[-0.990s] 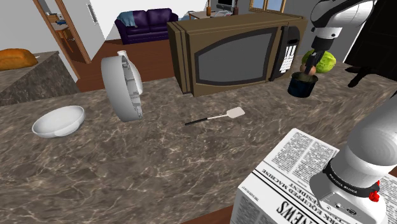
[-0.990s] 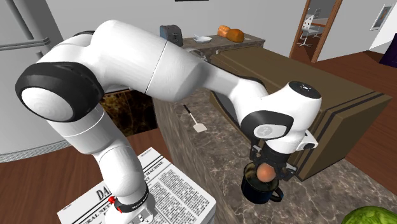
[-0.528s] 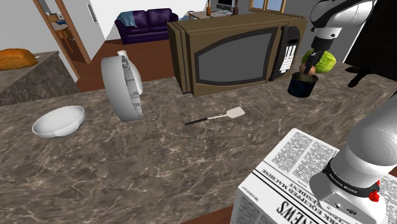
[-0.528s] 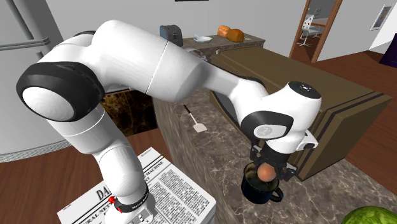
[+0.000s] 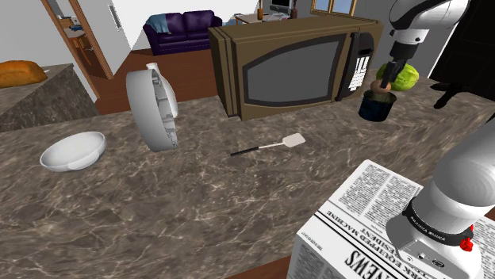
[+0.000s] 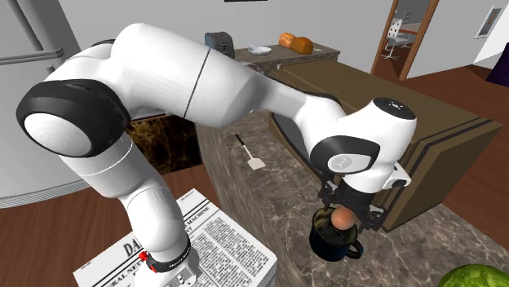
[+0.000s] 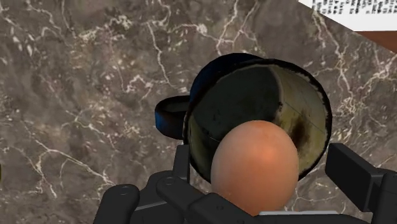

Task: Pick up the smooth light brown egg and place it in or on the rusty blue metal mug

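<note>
A dark blue mug (image 7: 254, 108) with a rusty, stained inside stands upright on the dark marble counter (image 5: 198, 198), close to the microwave's corner. The light brown egg (image 7: 254, 165) hangs directly over the mug's mouth, between my gripper's fingers. My gripper (image 7: 261, 175) is open: both black fingers (image 7: 356, 181) stand a little clear of the egg's sides. In the second exterior view the egg (image 6: 343, 218) sits just above the mug (image 6: 333, 243), with the gripper (image 6: 343, 214) pointing straight down. In the shoulder view the gripper (image 5: 386, 83) hovers over the mug (image 5: 375, 107).
A large brown microwave (image 5: 293, 67) stands right beside the mug. A green lettuce (image 5: 407, 76) lies behind it. A spatula (image 5: 274, 146), a tilted white round dish (image 5: 153, 107) and a white bowl (image 5: 73, 150) are further along the counter. A newspaper (image 5: 373, 206) covers the stand.
The fingers were shut on the egg and have now spread apart from it. The hand has shifted slightly; the egg is still over the mug's mouth.
</note>
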Motion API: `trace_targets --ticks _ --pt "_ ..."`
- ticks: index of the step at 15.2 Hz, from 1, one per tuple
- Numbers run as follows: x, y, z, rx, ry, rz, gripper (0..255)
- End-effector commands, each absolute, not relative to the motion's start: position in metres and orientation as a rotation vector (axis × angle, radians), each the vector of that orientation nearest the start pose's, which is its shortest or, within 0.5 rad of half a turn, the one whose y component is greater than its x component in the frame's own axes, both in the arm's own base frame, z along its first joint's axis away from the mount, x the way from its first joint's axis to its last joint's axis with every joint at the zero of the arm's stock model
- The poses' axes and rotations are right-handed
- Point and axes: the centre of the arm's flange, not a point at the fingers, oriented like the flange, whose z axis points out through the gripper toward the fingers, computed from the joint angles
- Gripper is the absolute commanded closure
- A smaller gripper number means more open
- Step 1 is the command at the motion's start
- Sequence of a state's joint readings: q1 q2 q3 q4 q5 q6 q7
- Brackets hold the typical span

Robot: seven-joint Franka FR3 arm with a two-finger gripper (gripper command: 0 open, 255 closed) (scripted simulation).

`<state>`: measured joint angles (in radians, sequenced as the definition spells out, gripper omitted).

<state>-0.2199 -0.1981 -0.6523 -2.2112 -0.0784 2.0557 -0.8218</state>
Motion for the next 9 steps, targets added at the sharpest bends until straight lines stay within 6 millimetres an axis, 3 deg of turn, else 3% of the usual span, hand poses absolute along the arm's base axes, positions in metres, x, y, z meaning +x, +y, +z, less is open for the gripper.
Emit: trace_targets --ticks 1,2,9 --pt "0.309 -0.391 0.469 -3.11 0.008 -0.062 0" --pt "0.308 -0.391 0.479 -3.11 0.008 -0.062 0" --pt "0.308 -0.391 0.479 -3.11 0.008 -0.062 0"
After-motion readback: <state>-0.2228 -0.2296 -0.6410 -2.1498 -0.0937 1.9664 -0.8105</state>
